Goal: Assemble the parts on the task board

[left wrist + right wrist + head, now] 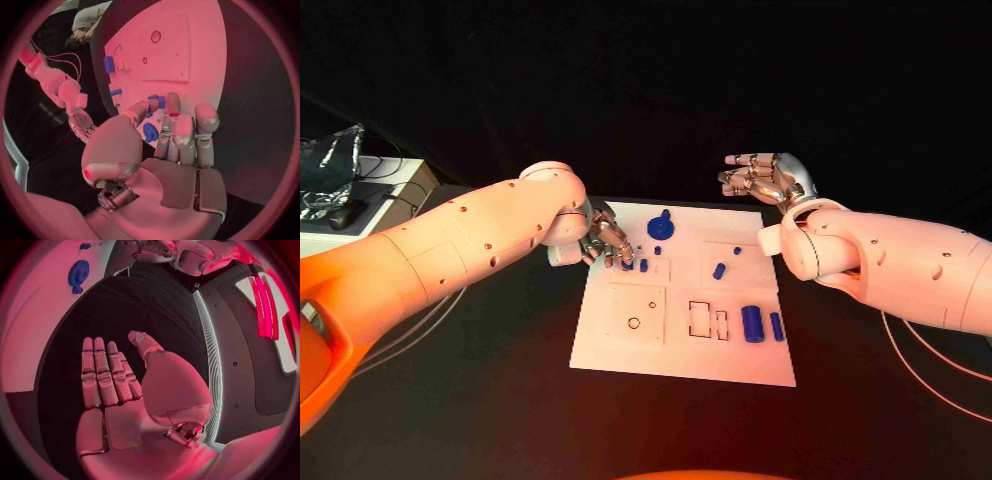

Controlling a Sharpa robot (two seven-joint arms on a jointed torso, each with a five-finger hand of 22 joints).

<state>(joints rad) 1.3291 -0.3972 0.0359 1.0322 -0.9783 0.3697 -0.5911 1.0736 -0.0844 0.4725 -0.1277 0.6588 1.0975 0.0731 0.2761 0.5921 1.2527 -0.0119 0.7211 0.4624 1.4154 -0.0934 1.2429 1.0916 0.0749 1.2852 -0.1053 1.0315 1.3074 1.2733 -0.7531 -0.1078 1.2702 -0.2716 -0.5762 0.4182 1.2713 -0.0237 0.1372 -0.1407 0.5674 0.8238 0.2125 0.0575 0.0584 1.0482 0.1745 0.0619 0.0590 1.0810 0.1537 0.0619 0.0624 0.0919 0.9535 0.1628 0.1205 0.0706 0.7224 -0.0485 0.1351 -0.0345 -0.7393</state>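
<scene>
- My left hand [606, 240] hovers over the white task board's [678, 350] ten o'clock corner, fingers curled, perhaps holding a small blue part.
- My right hand [764, 176] is raised beyond the board at one o'clock, open and empty.
- Blue parts: a round piece [661, 227] at twelve o'clock, two cylinders [763, 324] at four.

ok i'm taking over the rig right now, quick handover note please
Left robot hand: over the task board's left edge, fingertips at two small blue parts; whether it grips one is unclear.
Right robot hand: lifted beyond the board's far right corner, fingers apart, holding nothing.
Parts: round blue piece near the far edge, small ones mid-board, two long cylinders on the right.
Done: cannot tell which parts are seated.
Left: several outlined slots look unfilled.
</scene>
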